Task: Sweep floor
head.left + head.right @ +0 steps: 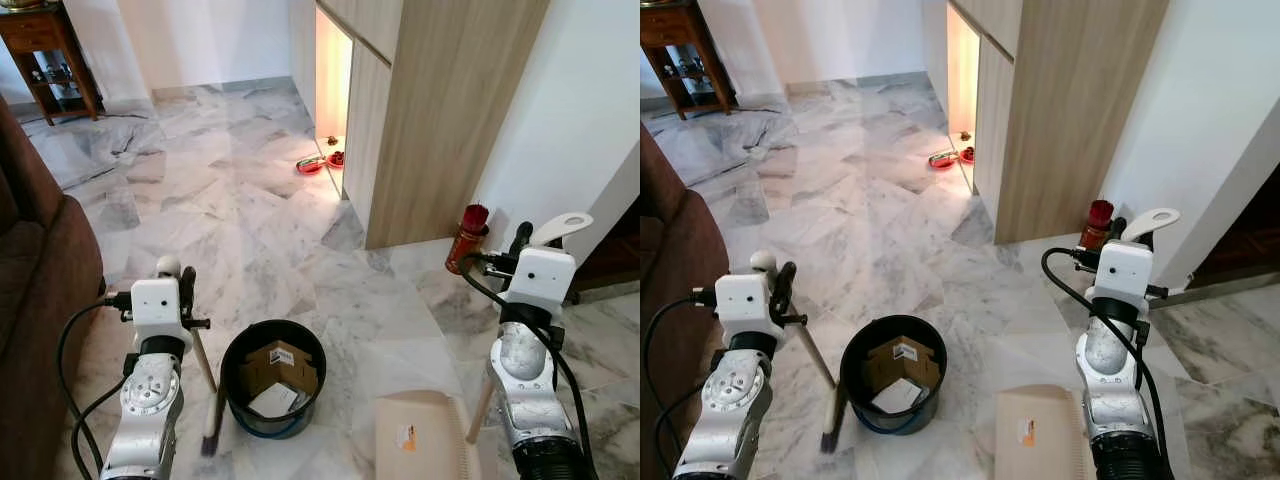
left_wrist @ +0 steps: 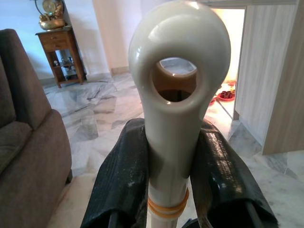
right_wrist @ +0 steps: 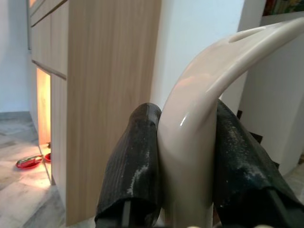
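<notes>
Near centre: black bin (image 1: 272, 392) on the marble floor (image 1: 230, 220), cardboard and paper scraps inside. Just right of it, beige dustpan (image 1: 422, 437) lying on the floor.

Left claw (image 2: 172, 183) clamped on the broom handle (image 2: 176, 95); left wrist view shows both pads tight on the cream shaft below its hanging loop. Head views add the broom's dark brush end (image 1: 211, 428) down at the floor, left of the bin.

Right claw (image 3: 186, 183) clamped on the dustpan handle (image 3: 199, 109), curved cream top rising above the fingers.

Brown sofa (image 1: 35, 300) at left. Further right, red-topped bottle (image 1: 467, 238) against the wooden cabinet (image 1: 440, 110). Far: red dishes (image 1: 318, 163) by the lit cabinet opening, wooden side table (image 1: 45, 50) far left.
</notes>
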Robot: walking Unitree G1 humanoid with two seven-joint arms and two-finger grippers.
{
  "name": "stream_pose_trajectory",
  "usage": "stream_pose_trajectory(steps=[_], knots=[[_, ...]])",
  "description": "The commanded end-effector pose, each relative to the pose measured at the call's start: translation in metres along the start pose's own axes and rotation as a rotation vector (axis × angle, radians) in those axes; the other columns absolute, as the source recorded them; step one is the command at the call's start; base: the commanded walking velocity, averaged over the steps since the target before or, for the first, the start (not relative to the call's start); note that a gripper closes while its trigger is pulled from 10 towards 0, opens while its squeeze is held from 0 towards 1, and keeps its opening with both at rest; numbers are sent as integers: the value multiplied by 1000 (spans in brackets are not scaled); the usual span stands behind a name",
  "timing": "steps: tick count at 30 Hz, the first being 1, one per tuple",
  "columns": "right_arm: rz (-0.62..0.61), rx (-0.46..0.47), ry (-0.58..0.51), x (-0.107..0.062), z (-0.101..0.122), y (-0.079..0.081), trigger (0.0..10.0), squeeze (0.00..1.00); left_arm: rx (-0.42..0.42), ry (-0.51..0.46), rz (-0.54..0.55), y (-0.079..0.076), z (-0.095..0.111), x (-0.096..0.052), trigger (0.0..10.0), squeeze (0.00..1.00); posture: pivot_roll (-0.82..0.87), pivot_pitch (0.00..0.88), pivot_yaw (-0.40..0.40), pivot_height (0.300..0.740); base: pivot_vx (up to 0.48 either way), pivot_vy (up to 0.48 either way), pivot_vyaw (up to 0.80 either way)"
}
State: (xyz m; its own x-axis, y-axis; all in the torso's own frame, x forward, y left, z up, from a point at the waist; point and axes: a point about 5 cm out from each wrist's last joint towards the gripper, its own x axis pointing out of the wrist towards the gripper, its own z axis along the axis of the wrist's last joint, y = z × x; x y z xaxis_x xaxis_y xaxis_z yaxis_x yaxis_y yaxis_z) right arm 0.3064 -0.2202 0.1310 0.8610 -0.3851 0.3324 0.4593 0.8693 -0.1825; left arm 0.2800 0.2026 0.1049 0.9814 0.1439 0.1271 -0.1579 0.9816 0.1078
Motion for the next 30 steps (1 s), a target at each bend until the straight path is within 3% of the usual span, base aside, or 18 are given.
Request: stream_pose_trajectory(steps=[1,24,30], knots=[[2,4,-19,1,3,-1,10000,0,-10,-44,3,3,11,3,10000,0,16,0,11,740,0,0,0],[20,6,-16,0,3,3,10000,0,-7,-37,0,1,11,5,10000,0,10,0,11,740,0,0,0],[23,3,-18,1,3,4,10000,0,-8,-42,2,1,12,9,10000,0,3,0,15,740,-268,0,0]])
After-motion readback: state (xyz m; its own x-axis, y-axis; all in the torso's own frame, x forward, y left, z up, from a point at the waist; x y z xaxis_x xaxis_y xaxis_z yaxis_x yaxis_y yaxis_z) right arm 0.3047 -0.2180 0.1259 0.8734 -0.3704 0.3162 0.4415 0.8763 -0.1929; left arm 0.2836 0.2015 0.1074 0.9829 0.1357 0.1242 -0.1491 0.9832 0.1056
